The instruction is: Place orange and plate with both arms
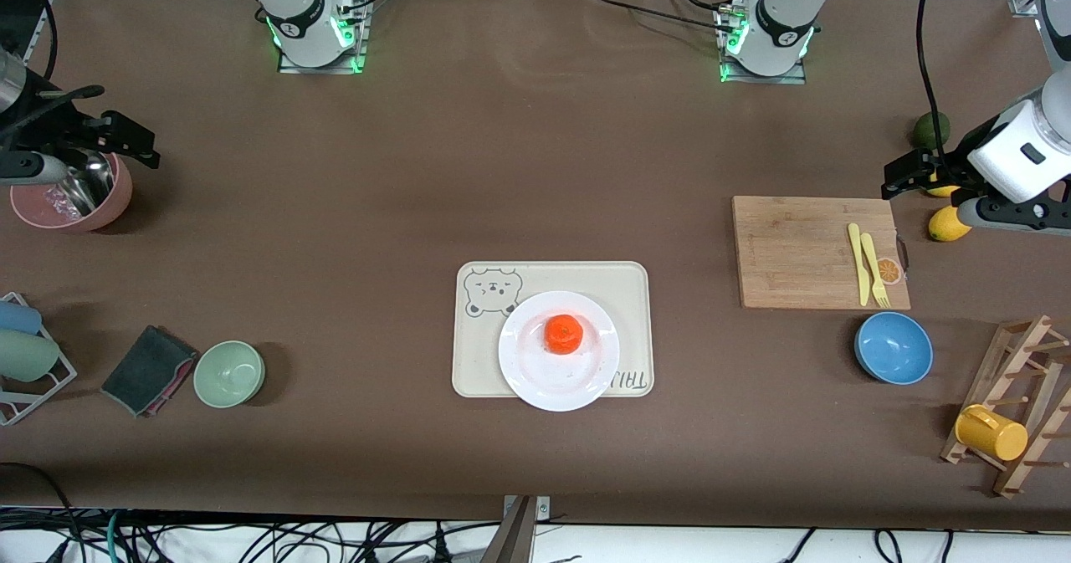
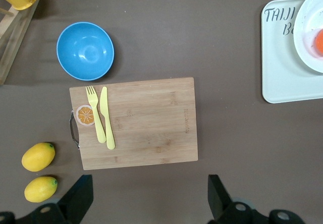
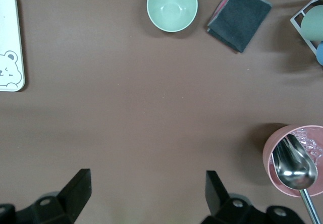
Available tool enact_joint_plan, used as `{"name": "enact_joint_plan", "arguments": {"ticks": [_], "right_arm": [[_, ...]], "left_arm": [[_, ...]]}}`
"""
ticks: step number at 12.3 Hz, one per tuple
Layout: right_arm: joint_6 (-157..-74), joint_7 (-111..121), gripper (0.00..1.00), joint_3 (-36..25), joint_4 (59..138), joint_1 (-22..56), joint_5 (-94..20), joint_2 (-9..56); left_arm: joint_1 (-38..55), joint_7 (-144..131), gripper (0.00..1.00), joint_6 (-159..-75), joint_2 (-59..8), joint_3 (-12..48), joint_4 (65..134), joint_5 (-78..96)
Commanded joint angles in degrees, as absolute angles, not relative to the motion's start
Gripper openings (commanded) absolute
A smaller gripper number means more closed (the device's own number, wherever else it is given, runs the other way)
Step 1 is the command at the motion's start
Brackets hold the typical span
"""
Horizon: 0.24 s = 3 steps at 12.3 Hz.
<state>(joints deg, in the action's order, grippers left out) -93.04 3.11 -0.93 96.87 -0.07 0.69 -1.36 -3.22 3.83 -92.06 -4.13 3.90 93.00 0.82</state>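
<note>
The tray [image 2: 282, 57] reads "TAIJI", perhaps partly hidden.

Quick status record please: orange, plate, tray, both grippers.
orange: on the plate, near its middle
plate: on the tray, overhanging the edge nearest the front camera
tray: flat on the table, mid-table
left gripper: open, empty, up over the table beside the board, waiting
right gripper: open, empty, up over the table beside the pink bowl, waiting
</note>
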Motion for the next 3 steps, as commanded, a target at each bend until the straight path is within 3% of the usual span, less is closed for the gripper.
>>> {"name": "enact_joint_plan", "arguments": {"ticks": [1,3], "right_arm": [[-93.87,3.69,1.0,0.44,98.26,-1.5,1.49,-2.99],[-93.69,3.69,1.0,0.53,98.26,-1.49,1.58,-2.99]], "left_arm": [[-2.99,4.39,1.0,-91.76,-3.6,3.78,93.25,0.26],[-2.99,4.39,1.0,-91.76,-3.6,3.78,93.25,0.26]]}}
